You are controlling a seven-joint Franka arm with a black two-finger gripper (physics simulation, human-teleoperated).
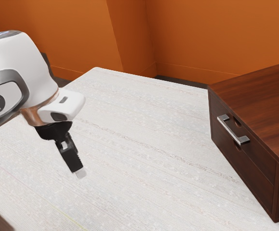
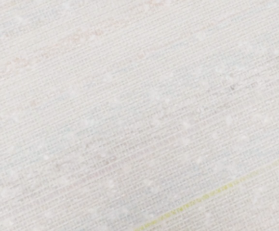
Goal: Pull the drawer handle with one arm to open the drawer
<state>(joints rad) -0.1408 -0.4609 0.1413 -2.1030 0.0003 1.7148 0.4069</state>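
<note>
Exterior view: white arm (image 1: 14, 82) enters at the exterior view's left edge, well apart from the drawer cabinet (image 1: 269, 96), its upper part cut off by the frame. Black gripper (image 1: 76, 168) hangs tilted below the wrist, above the table (image 1: 144, 144), tip pointing down and slightly toward the cabinet; seen side-on, so cannot tell whether the jaws are spread or pressed together. Between gripper and cabinet lies a broad stretch of bare white tabletop. The table's far edge runs toward the orange wall (image 1: 202, 29) behind the cabinet; the near edge drops off low at the exterior view's left. Cabinet is dark wood, sits on the table at the exterior view's right, its far side cut off by the frame. Its front faces the gripper side. Upper drawer (image 1: 255, 147) sits flush with the cabinet front, looks closed. Silver handle (image 1: 232, 129) is a bar standing off that front, long axis level along the drawer face, running from the cabinet's far corner toward its near corner. A seam below marks a lower front panel; no handle made out on it. Wrist view: woven white table surface (image 2: 139, 115) under the hand, with a faint yellow line (image 2: 216, 192) crossing it.
</note>
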